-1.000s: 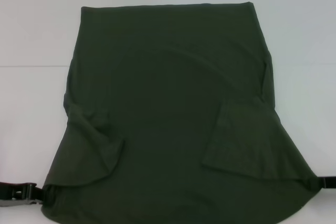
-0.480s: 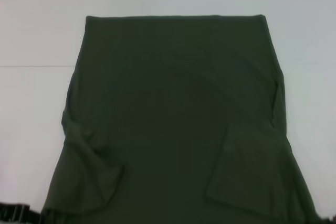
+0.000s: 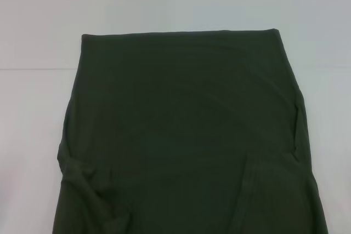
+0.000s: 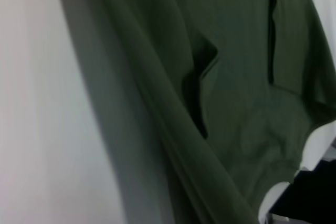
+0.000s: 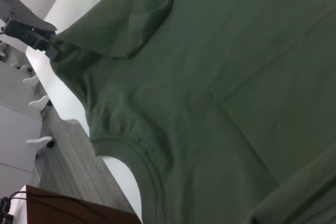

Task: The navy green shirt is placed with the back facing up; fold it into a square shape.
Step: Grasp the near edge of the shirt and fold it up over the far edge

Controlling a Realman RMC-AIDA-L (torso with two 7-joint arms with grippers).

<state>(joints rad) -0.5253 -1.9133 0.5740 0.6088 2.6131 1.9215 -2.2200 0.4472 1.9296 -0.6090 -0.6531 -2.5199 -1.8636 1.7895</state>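
A: White and plain, the surface (image 3: 38,108) carries the navy green shirt (image 3: 181,130), which fills the middle of the head view and runs off at six o'clock. Its far edge at twelve o'clock lies straight, as a fold line would.

B: And the arms?

A: Neither shows from the head. In the right wrist view the left pincer (image 5: 44,39) is pressed together on the cloth near a sleeve (image 5: 134,11), with the collar (image 5: 144,169) hanging off the surface edge. In the left wrist view a dark shape (image 4: 310,195) at the cloth's far corner may be the right pincer; whether it grips cannot be told.

B: What could go wrong?

A: Soft knit stretched between two held points sags in the middle, so the fold may land crooked. The left sleeve is bunched at seven o'clock (image 3: 82,182), and that lump could get trapped inside. One corner slipping free would probably let the whole near half collapse.
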